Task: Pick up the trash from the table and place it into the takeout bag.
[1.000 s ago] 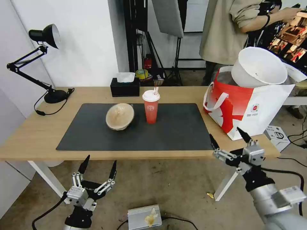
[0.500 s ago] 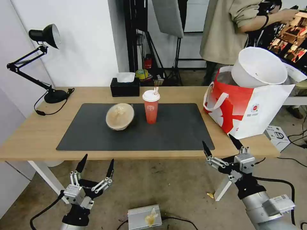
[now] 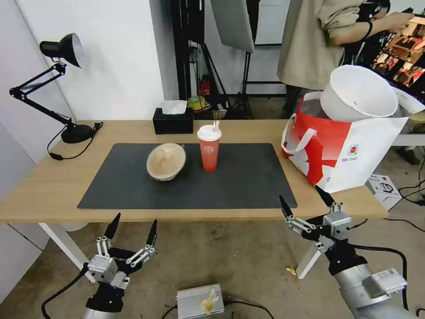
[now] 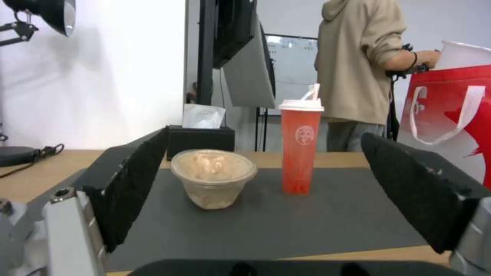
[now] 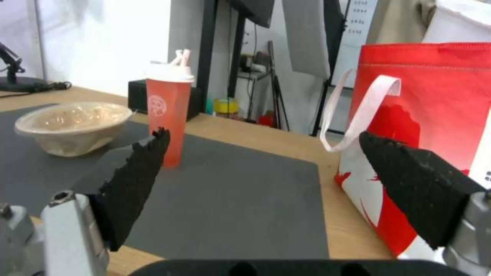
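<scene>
1. Head view. The surface (image 3: 53, 186) carries a dark mat (image 3: 248, 186). On the mat's middle stand the beige bowl (image 3: 166, 161) and, just beside it toward the right edge, the red cup (image 3: 209, 148), upright with its long axis vertical. The takeout bag (image 3: 341, 153) stands at the surface's right end with the white bowl (image 3: 357, 94) tilted in its mouth, so one item appears already bagged. The left gripper (image 3: 132, 229) and right gripper (image 3: 306, 200) are held higher than the surface, jaws spread, holding nothing. Both remaining items lie ahead of the jaws; the left arm looks nearer the bowl, the right somewhat nearer the cup and bag. A black tissue box (image 3: 173, 120) sits at the back edge behind the bowl, a desk lamp (image 3: 66, 48) at the back left corner.

2. Left wrist view. The beige bowl (image 4: 214, 178) and red cup (image 4: 302, 145) stand between the spread fingers (image 4: 134, 184), well apart from them.

3. Right wrist view. The red cup (image 5: 168, 115) stands past one spread finger; the takeout bag (image 5: 435, 96) rises beyond the other.
</scene>
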Motion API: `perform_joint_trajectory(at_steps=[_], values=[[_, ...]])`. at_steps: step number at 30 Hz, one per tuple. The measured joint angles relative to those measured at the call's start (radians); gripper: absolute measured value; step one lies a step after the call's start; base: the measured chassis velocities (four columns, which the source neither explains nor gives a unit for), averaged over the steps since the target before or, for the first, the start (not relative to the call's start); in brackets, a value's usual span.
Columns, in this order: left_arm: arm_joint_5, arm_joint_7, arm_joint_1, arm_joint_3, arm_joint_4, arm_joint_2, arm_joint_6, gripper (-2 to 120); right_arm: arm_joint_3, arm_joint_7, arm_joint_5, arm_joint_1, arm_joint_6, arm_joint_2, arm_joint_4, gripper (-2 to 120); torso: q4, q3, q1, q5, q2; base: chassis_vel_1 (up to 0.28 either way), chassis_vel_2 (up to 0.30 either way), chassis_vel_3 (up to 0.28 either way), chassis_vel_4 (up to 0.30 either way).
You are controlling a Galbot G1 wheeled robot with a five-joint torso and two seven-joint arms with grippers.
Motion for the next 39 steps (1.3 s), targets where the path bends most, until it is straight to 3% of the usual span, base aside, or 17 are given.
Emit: perform_joint_trajectory(at_steps=[13, 26, 39], values=[[0.003, 0.021, 0.008, -0.019, 0.007, -0.008, -0.014, 100, -0.034, -0.002, 0.009, 0.045, -0.001, -0.041, -0.049, 96, 0.0000, 0.000, 0.000, 0.0000, 0.000, 0.000, 0.000, 0.000, 0.000], [0.002, 0.041, 0.020, -0.051, 0.017, -0.009, -0.029, 100, -0.096, -0.037, 0.184, 0.276, -0.089, -0.184, -0.202, 96, 0.0000, 0.000, 0.000, 0.0003, 0.000, 0.000, 0.000, 0.000, 0.000], [-0.006, 0.043, 0.020, -0.092, 0.051, -0.009, -0.034, 100, -0.316, -0.016, 0.297, 0.531, -0.162, -0.278, -0.395, 97, 0.0000, 0.000, 0.000, 0.0001, 0.000, 0.000, 0.000, 0.000, 0.000]])
